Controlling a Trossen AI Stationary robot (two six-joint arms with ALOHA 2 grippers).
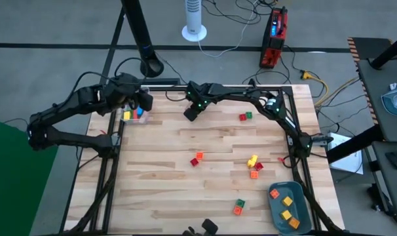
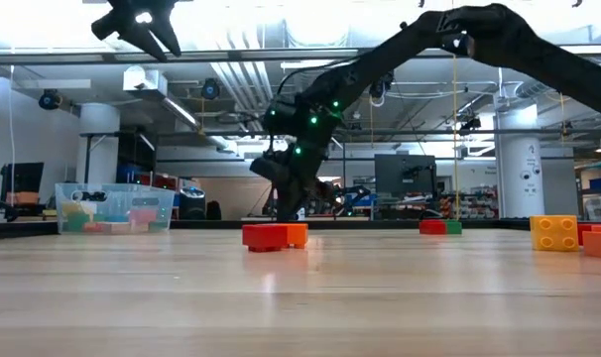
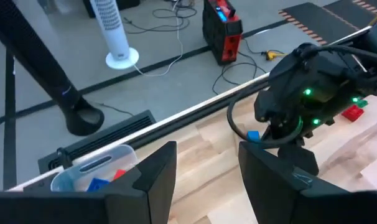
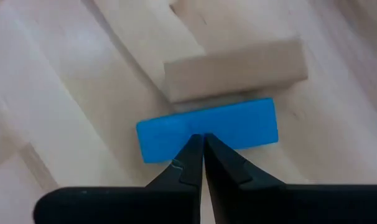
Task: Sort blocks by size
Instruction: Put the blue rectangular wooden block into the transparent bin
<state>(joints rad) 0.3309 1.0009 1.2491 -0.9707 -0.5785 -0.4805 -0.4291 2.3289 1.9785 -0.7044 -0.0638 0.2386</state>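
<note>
My right gripper [image 1: 190, 113] hangs over the table's far middle, shut and empty above a blue bar block [image 4: 238, 127] whose shadow falls on the wood below it. My left gripper [image 1: 141, 103] is open and empty, high above the clear plastic box [image 1: 134, 115] at the far left. The box holds blue, red and yellow blocks [image 3: 100, 182]. Loose blocks lie on the table: a red and orange pair [image 1: 196, 158], a red and green pair [image 1: 245, 117], a yellow, red and orange group [image 1: 253, 165], and a green and orange pair [image 1: 239, 207]. My right gripper has its two closed fingers over the blue bar at the middle of its length [image 4: 176, 134]. The fingers [image 4: 229, 165] lie across the bar. The bar sits level and rests on the table.
A grey-blue tray [image 1: 297, 191] with orange and yellow blocks sits at the near right corner. The table's frame rails run along its edges. A white fan and a red device stand on the floor beyond the far edge. Bare wood lies across the near left.
</note>
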